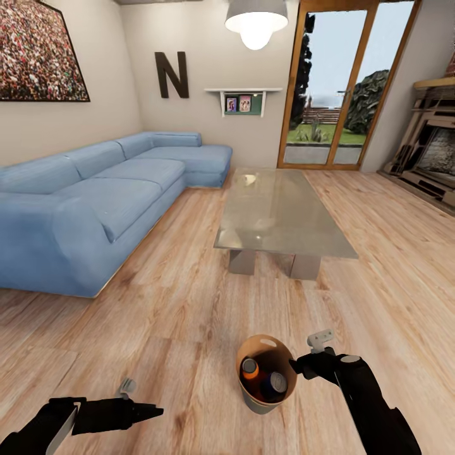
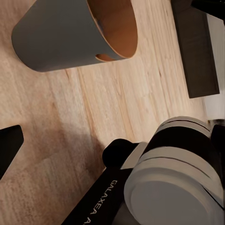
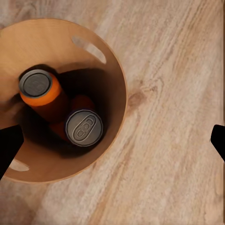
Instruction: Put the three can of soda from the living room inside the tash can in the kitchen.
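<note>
The bin point(image 1: 265, 395) is standing on the floor point(image 1: 189, 303), with the right gripper point(image 1: 302, 366) hanging at its rim, one finger over the bin's edge and the other out over the floor. Two cans point(image 3: 44, 96) point(image 3: 83, 127) are sitting upright in the bin point(image 3: 108, 61), touching each other, nearer one fingertip point(image 3: 8, 147) than the other. The left gripper point(image 1: 148, 412) is hanging well apart from the bin, fingers pointing toward it. Beyond the bin the table point(image 1: 278, 215) is standing, the sofa point(image 1: 101, 202) to its left.

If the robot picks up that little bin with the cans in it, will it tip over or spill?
The bin looks stiff, so it probably won't bend. The cans lean loosely inside, so they would likely slide and rattle. Its walls rise above them, so spilling seems unlikely unless it tilts far.
</note>
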Motion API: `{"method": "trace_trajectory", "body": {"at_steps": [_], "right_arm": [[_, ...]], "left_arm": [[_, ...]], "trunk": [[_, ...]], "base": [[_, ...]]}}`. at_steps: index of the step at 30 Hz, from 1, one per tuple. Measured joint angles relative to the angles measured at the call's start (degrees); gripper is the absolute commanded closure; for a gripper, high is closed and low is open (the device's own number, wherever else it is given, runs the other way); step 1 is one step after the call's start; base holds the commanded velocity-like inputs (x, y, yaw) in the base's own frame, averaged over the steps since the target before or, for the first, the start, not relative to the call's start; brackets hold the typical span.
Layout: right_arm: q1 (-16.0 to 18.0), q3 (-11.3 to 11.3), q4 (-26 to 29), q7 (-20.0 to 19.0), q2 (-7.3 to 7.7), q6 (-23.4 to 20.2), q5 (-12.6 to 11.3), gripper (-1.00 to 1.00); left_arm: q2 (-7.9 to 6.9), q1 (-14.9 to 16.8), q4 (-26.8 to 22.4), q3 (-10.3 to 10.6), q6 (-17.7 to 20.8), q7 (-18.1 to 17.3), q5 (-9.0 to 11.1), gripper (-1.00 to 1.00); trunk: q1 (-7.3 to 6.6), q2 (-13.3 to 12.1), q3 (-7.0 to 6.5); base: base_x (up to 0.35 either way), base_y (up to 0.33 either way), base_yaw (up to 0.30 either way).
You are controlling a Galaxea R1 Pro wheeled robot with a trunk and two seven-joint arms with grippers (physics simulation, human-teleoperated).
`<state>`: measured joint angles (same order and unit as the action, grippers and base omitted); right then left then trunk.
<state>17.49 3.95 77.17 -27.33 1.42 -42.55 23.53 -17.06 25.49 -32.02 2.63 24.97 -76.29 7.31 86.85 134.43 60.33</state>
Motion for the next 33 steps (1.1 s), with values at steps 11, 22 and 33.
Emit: {"method": "trace_trajectory", "body": {"at_steps": [11, 22, 33], "right_arm": [[0.0, 0.0, 0.0, 0.0, -0.01, 0.0, 0.0, -1.00], [0.0, 0.0, 0.0, 0.1, -0.01, 0.0, 0.0, -1.00], [0.0, 0.0, 0.0, 0.0, -0.01, 0.0, 0.0, -1.00]], "left_arm": [[0.00, 0.0, 0.0, 0.0, 0.0, 0.0, 0.0, -1.00], [-0.01, 0.0, 0.0, 0.0, 0.0, 0.0, 0.0, -1.00], [0.00, 0.0, 0.0, 0.0, 0.1, 0.0, 0.0, -1.00]], "trunk": [[-2.42, -4.4, -2.98], [-4.83, -8.8, -5.50], [-7.25, -13.2, -7.48]], "base": [[0.000, 0.000, 0.000], [0.000, 0.000, 0.000], [0.000, 0.000, 0.000]]}}
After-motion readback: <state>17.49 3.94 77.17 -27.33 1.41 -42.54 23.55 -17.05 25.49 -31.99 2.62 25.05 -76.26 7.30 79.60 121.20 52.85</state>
